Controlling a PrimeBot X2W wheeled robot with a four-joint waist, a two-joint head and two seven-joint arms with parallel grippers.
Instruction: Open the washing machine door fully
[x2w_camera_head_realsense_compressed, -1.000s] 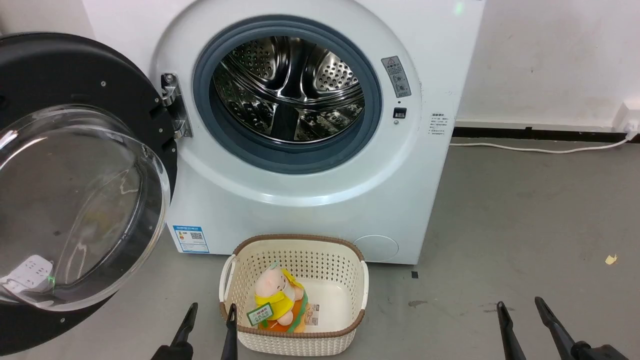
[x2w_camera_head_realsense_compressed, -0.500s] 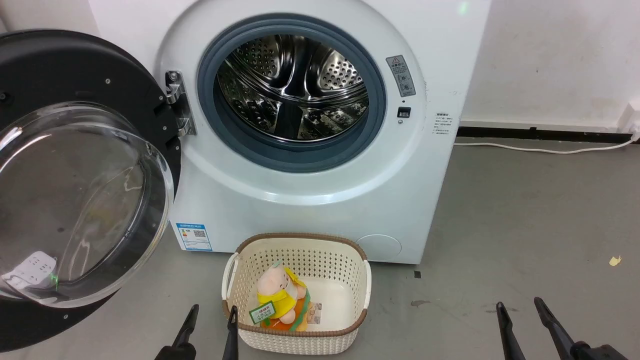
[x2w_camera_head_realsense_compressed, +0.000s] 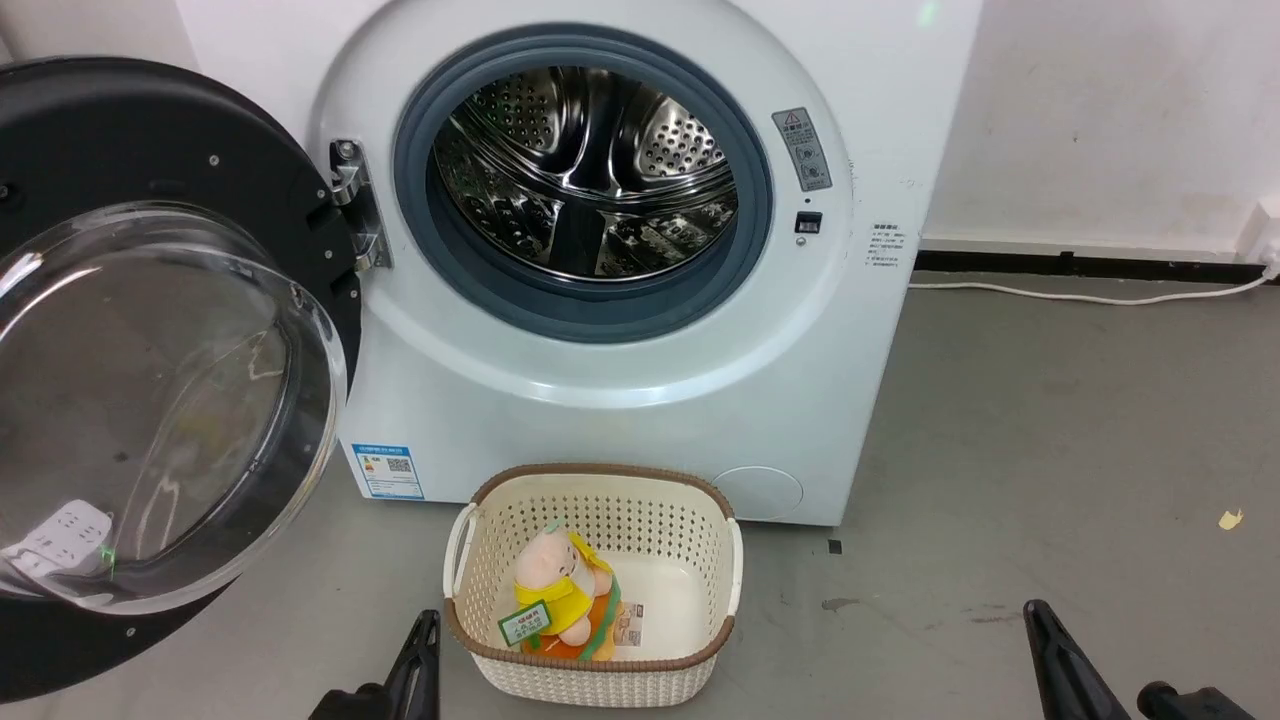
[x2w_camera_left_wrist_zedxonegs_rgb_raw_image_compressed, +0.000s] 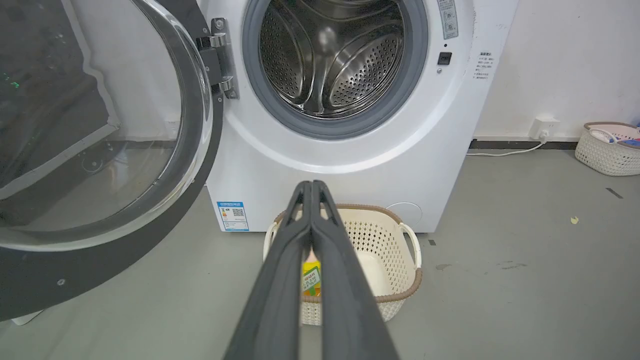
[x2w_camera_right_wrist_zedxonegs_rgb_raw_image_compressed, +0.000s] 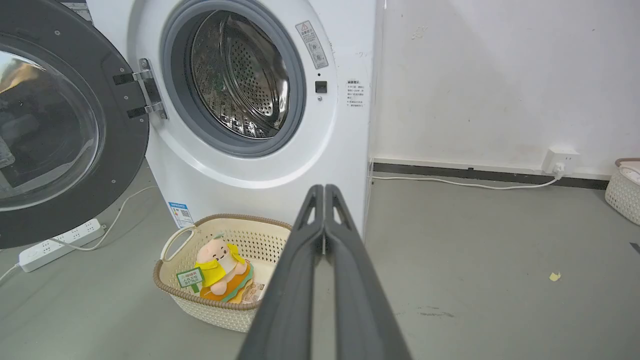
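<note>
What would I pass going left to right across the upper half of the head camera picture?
The washing machine door, metal hinge, drum mouth, warning sticker, white cable.

Black-framed door (x2w_camera_head_realsense_compressed: 120, 130), white machine (x2w_camera_head_realsense_compressed: 600, 440), cream perforated basket (x2w_camera_head_realsense_compressed: 600, 520)

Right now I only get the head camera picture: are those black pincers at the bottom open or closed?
Observer: Closed. In the left wrist view the left gripper has both fingers pressed together, empty.
Operator: And the other one?
Observer: The right gripper is shut and empty too, seen in its own wrist view.
Operator: Anything off to the right I'm missing?
Observer: A second pale basket sits on the floor by the wall.
</note>
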